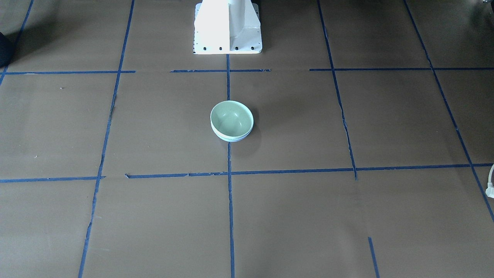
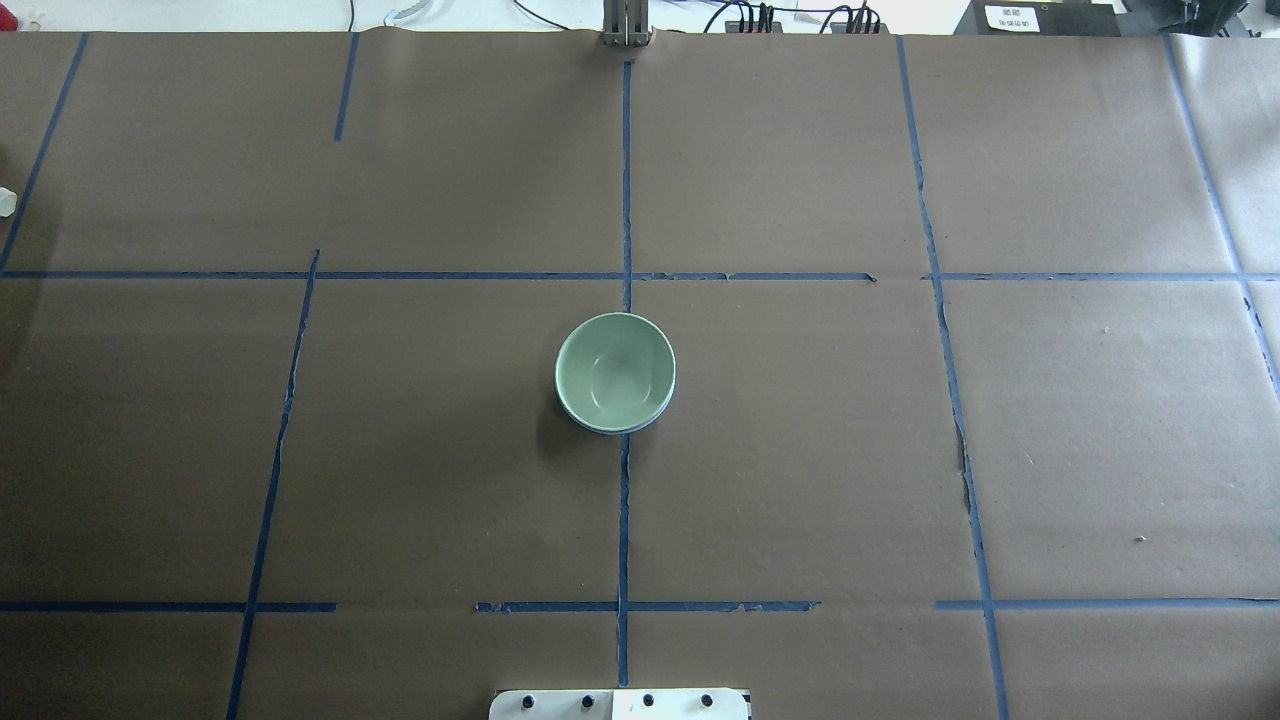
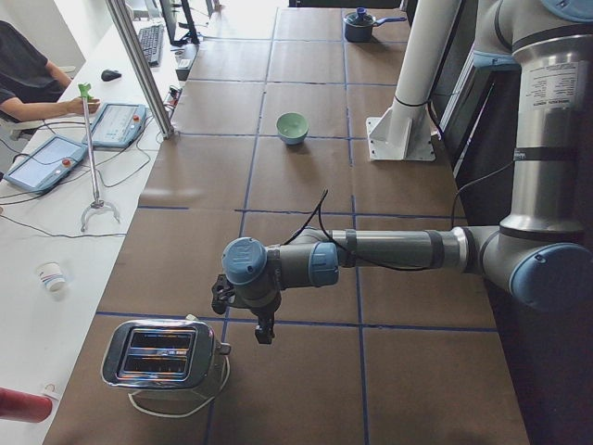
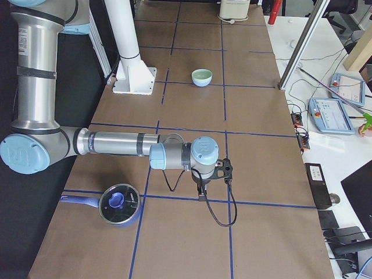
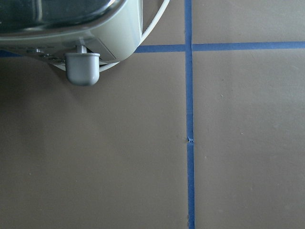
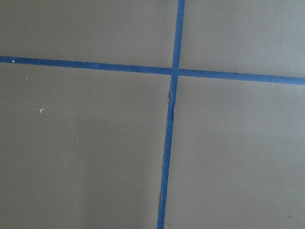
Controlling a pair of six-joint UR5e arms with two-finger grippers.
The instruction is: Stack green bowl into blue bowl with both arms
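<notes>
While the green bowl [image 1: 231,119] nests in the blue bowl [image 1: 233,139], left hand [image 3: 264,332] and right hand [image 4: 201,193] are open.

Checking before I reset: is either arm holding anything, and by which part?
Nothing is held. The green bowl sits nested in the blue bowl, far from the left gripper and right gripper.

the green bowl [image 2: 612,370] sits nested in the blue bowl [image 2: 605,429], straight out from the white pedestal base [image 2: 620,704] and well apart from it. only a thin pale crescent of the blue bowl shows. the stack stands upright on the brown paper-covered table [image 2: 850,450], over the blue tape line [image 2: 623,520] running out from the base's middle.
</notes>
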